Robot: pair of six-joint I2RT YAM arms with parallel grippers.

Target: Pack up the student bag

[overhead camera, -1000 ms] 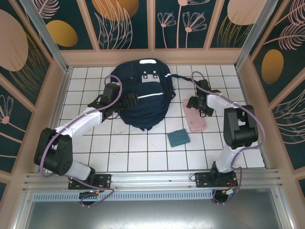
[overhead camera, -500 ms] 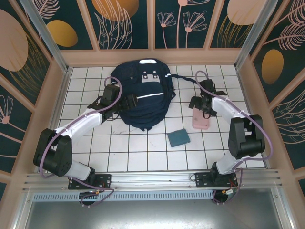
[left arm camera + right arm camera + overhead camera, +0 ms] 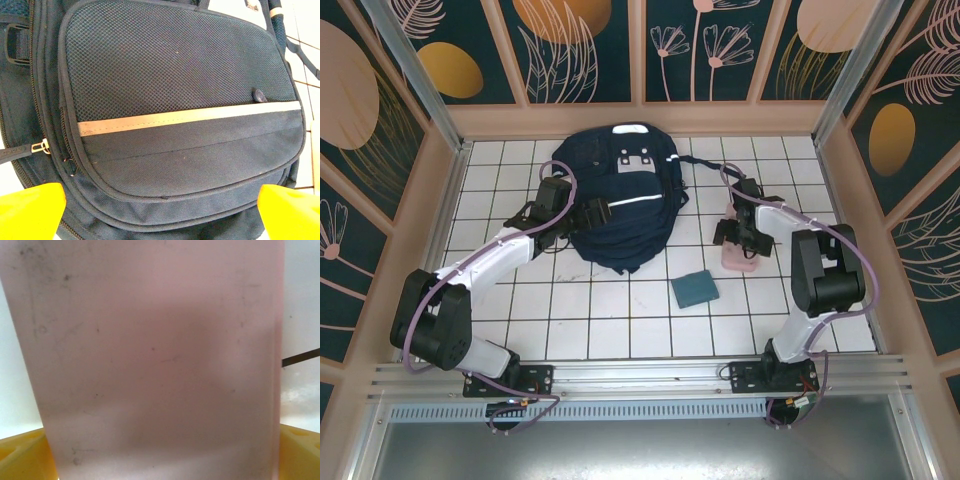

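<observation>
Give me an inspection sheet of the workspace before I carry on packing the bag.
Surface: white tiled table, no spills seen.
Job's things: student bag lies at the far middle, front pocket up.
Clutter: pink flat case right of the bag; teal pad nearer the bases, apart from both.
Grippers: left gripper open at the bag's left side, fingers facing the front pocket; right gripper open, fingers either side of the pink flat case, contact unclear.
Cables: purple cables run along both arms, no snag seen.
Surroundings: floral wall panels; metal rail at the near edge.
</observation>
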